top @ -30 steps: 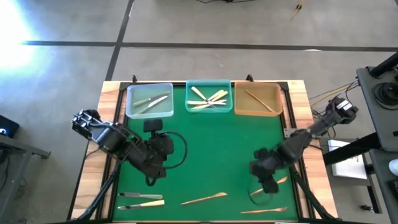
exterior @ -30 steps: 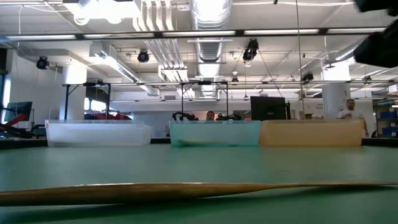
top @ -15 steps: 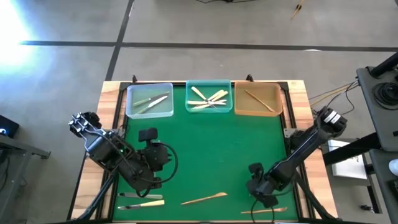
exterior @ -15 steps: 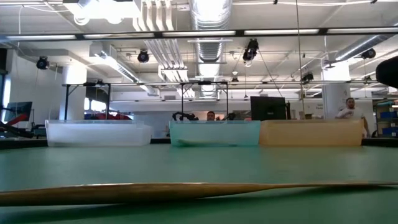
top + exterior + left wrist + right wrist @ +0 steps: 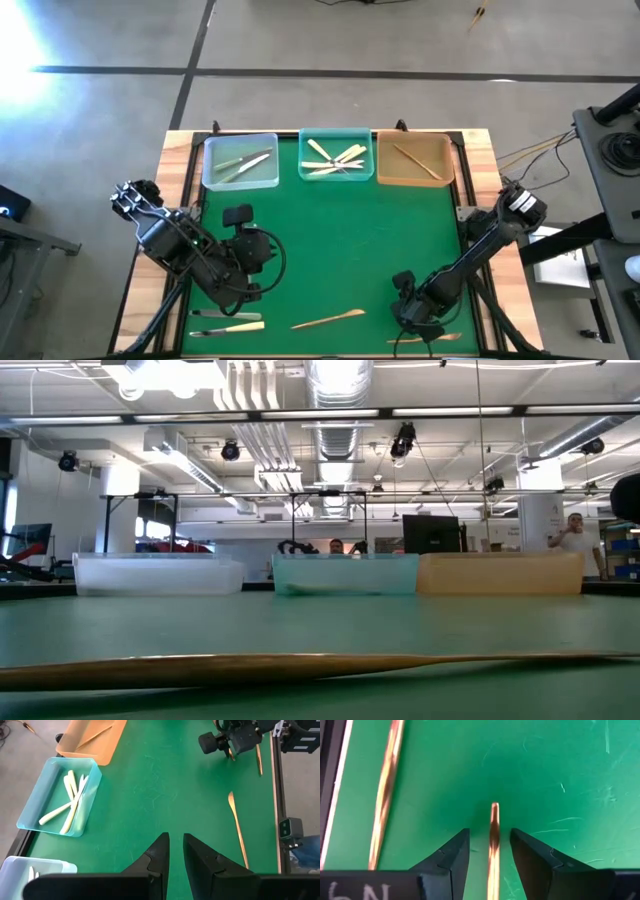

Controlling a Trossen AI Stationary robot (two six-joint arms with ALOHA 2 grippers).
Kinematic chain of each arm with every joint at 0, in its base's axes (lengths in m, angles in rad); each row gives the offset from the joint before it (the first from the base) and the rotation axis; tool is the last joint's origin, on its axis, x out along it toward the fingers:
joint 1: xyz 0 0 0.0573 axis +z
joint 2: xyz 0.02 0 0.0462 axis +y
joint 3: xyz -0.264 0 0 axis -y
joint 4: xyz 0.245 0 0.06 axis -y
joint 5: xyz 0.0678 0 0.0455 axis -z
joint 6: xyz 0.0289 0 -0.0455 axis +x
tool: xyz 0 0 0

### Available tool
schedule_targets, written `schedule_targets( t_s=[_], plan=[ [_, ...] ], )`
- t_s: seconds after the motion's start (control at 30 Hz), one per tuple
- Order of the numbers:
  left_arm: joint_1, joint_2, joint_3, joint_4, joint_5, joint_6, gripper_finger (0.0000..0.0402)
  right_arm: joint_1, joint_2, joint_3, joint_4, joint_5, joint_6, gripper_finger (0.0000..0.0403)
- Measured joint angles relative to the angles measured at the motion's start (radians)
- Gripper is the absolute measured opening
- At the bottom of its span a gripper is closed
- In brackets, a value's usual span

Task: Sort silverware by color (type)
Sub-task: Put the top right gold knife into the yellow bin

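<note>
My right gripper point(image 5: 490, 832) stands open low over the green mat near its near right corner point(image 5: 412, 318). Its fingers point down on either side of a tan-brown utensil point(image 5: 493, 827), with a gap on each side. A second tan-brown utensil point(image 5: 385, 795) lies closer to the near edge point(image 5: 428, 338), and a third point(image 5: 328, 320) lies at the near middle. A silver piece point(image 5: 213, 314) and a cream piece point(image 5: 238, 326) lie at the near left. My left gripper point(image 5: 175, 845) hovers above the mat's left part point(image 5: 255, 272), its fingers a narrow gap apart with nothing between them.
Three trays line the far edge: a clear one point(image 5: 240, 162) with silver pieces, a teal one point(image 5: 336, 157) with cream pieces, and a tan one point(image 5: 414, 160) with a wood-like piece. The mat's middle point(image 5: 350, 240) is bare. People stand in the room behind point(image 5: 575, 535).
My right gripper has come down and gone toward the table's near edge, rolling as it went, and now straddles the tan-brown utensil. My left gripper has swung a little toward the near edge and then stayed still. No utensil has moved.
</note>
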Motion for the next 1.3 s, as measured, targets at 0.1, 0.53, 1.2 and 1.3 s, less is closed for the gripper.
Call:
schedule_targets(
  t_s=[0.1,0.53,1.2,1.3],
  plan=[
    [0.0,0.0,0.0,0.0,0.0,0.0,0.0039,0.002,0.036,0.001,-0.001,0.042,0.023,0.0137],
    [0.0,0.0,0.0,0.0,-0.022,0.0,0.0039,-0.008,0.121,-0.003,-0.001,0.025,0.191,0.006],
    [0.0,0.0,0.0,0.012,-0.029,-0.003,0.0039,-0.041,-0.131,0.024,-0.045,0.172,0.263,0.001],
    [0.0,0.0,0.0,0.018,-0.029,-0.003,0.0039,-0.065,-0.178,0.02,-0.063,0.232,0.262,0.0009]
  ],
)
